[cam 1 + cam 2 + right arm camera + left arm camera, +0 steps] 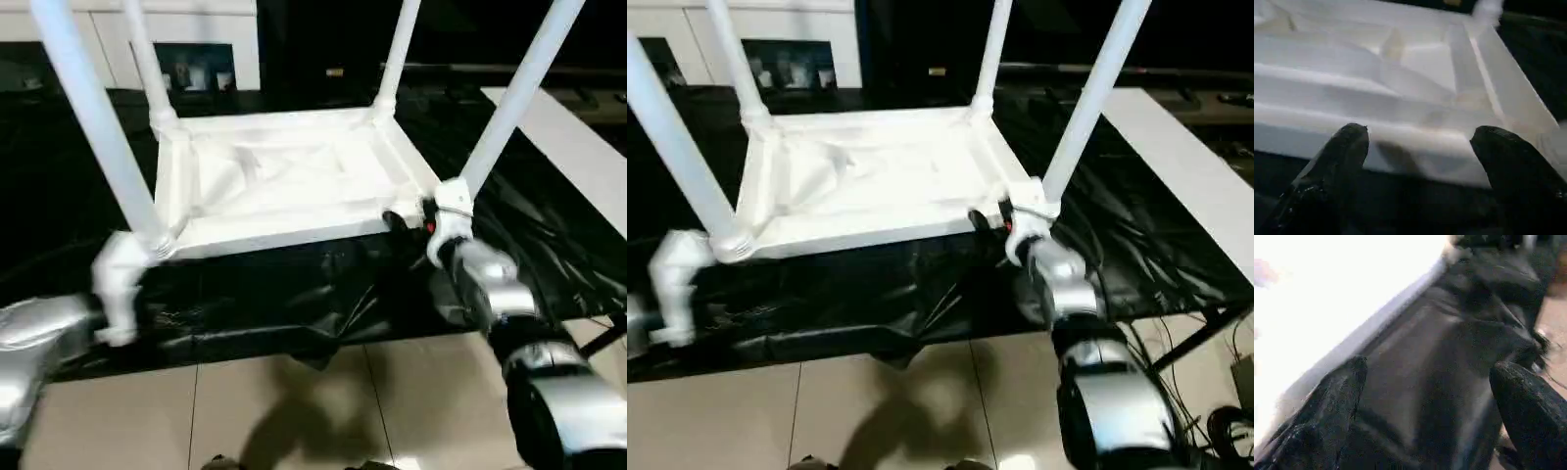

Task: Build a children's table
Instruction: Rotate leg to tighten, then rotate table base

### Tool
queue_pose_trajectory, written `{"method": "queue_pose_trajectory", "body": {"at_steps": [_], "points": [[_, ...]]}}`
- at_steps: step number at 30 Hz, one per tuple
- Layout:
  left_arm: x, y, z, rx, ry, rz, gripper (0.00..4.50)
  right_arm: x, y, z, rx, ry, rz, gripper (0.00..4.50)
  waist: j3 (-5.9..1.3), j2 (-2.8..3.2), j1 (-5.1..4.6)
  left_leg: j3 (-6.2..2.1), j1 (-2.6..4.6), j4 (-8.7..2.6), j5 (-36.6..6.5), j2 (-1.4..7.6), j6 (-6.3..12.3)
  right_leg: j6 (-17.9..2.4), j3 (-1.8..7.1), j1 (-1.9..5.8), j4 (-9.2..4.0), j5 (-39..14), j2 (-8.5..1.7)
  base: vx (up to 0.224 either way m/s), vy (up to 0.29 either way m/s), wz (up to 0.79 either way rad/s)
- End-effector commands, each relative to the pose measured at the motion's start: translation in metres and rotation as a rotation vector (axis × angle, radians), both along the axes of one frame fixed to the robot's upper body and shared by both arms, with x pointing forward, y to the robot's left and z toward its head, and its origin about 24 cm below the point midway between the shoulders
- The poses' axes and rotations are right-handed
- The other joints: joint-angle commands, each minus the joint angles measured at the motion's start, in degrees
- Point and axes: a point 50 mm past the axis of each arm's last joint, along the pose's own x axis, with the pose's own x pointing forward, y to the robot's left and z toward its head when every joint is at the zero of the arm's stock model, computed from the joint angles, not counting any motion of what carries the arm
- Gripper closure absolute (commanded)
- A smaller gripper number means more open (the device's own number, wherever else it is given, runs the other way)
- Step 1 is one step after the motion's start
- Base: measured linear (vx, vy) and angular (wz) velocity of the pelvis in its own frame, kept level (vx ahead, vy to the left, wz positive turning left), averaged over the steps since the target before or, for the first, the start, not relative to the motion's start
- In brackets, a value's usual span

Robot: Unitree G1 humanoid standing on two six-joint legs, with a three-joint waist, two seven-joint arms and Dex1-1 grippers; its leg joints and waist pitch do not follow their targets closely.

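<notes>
The white table (pixel 284 181) lies upside down on a black sheet (pixel 294 294), its four legs (pixel 93 117) pointing up. The right gripper (pixel 1418 147) is spread wide by its near edge. The left gripper (pixel 1425 382), a bit blurry, is spread wide over the sheet, holding nothing

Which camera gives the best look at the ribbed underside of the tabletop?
The left eye view: the whole upturned tabletop shows, ribs and four legs. The right eye view nearly matches. The right wrist view shows close ribs; the left wrist view, a bright edge.
</notes>
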Motion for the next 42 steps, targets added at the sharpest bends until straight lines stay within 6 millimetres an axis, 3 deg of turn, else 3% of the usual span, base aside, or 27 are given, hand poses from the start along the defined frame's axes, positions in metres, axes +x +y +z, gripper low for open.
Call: {"method": "queue_pose_trajectory", "body": {"at_steps": [1, 5, 8, 18, 23, 26, 27, 31, 34, 35, 37, 42], "points": [[-0.003, 0.019, 0.004, -0.051, -0.051, 0.103, 0.07, -0.003, -0.008, -0.002, 0.027, 0.001, -0.072, 0.67, -3.73, 0.88, -0.22, 0.69, 0.83, -3.69, -14.91, -0.27, -0.06, -10.32, 2.51, 2.44, -4.57, -13.38, -2.81, 0.000, 0.000, 0.00], [-0.006, 0.036, 0.007, -0.100, -0.124, 0.223, 0.07, -0.009, -0.012, -0.011, 0.031, 0.025, -0.111, 0.67, -3.82, 0.35, -0.27, 0.63, 0.84, -3.76, -15.23, -0.19, 0.30, -9.71, 2.53, 2.40, -4.59, -13.50, -2.82, 0.000, 0.000, 0.00], [-0.001, 0.040, 0.008, -0.113, -0.188, 0.306, 0.07, -0.013, -0.014, -0.019, 0.029, 0.055, -0.154, 0.67, -3.95, 0.60, -0.11, 0.60, 0.91, -3.78, -14.36, -0.14, 0.21, -9.51, 2.57, 2.35, -4.48, -12.15, -2.84, 0.000, 0.000, 0.00], [0.051, 0.012, 0.003, -0.169, -0.217, 0.399, 0.07, -0.011, 0.003, -0.022, 0.029, 0.079, -0.130, 0.67, -4.38, 0.50, 0.44, 0.59, 0.90, -3.61, -12.86, -0.33, 0.04, -9.76, 2.58, 2.66, -4.16, -8.64, -3.05, 0.000, 0.000, 0.00], [0.056, 0.012, -0.001, -0.193, -0.183, 0.421, 0.07, -0.011, 0.006, -0.023, 0.025, 0.082, -0.123, 0.67, -4.56, 0.51, 0.47, 0.47, 0.76, -3.60, -11.80, -0.19, -0.21, -10.62, 2.52, 2.84, -3.72, -6.01, -3.10, 0.000, 0.000, 0.00], [0.056, 0.005, -0.001, -0.223, -0.170, 0.356, 0.07, -0.011, 0.008, -0.024, 0.023, 0.089, -0.115, 0.67, -4.57, 0.56, 0.59, 0.49, 0.83, -3.61, -11.88, -0.18, -0.10, -10.99, 2.54, 2.84, -3.75, -5.90, -3.20, 0.000, 0.000, 0.00], [0.053, 0.001, -0.001, -0.242, -0.154, 0.309, 0.07, -0.012, 0.009, -0.025, 0.019, 0.092, -0.106, 0.67, -4.54, 0.87, 0.64, 0.48, 0.88, -3.61, -12.20, -0.14, -0.30, -11.25, 2.53, 2.79, -3.68, -5.85, -3.23, 0.000, 0.000, 0.00], [0.038, -0.019, 0.000, -0.310, -0.098, 0.123, 0.07, -0.013, 0.012, -0.027, 0.014, 0.109, -0.070, 0.67, -4.46, 0.63, 0.71, 0.51, 0.92, -3.72, -13.14, 0.14, -0.36, -12.04, 2.53, 2.67, -3.64, -6.10, -3.34, 0.000, 0.000, 0.00], [0.026, -0.040, 0.000, -0.307, -0.020, -0.069, 0.07, -0.012, 0.011, -0.028, 0.000, 0.125, -0.060, 0.67, -4.25, 0.71, 1.05, 0.70, 1.25, -3.81, -14.60, 0.11, -0.31, -11.80, 2.52, 2.30, -3.93, -7.96, -3.10, 0.000, 0.000, 0.00], [0.023, -0.045, 0.000, -0.299, 0.004, -0.120, 0.07, -0.011, 0.012, -0.028, -0.006, 0.127, -0.054, 0.67, -4.20, 0.95, 1.17, 0.63, 1.18, -3.87, -14.97, 0.02, -0.54, -11.52, 2.55, 2.37, -3.93, -8.65, -3.14, 0.000, 0.000, 0.00], [0.020, -0.052, 0.001, -0.291, 0.032, -0.185, 0.07, -0.009, 0.013, -0.027, -0.015, 0.129, -0.042, 0.67, -4.15, 0.85, 1.23, 0.62, 1.18, -3.93, -15.35, 0.01, -0.87, -11.00, 2.58, 2.42, -3.99, -9.47, -3.15, 0.000, 0.000, 0.00], [0.020, -0.072, 0.015, -0.305, 0.055, -0.336, 0.07, -0.004, 0.022, -0.022, -0.036, 0.132, 0.014, 0.67, -4.10, 0.64, 0.71, 0.54, 0.97, -3.80, -15.86, -0.20, -1.62, -10.29, 2.62, 2.56, -4.08, -11.83, -3.16, 0.000, 0.000, 0.00]]}}
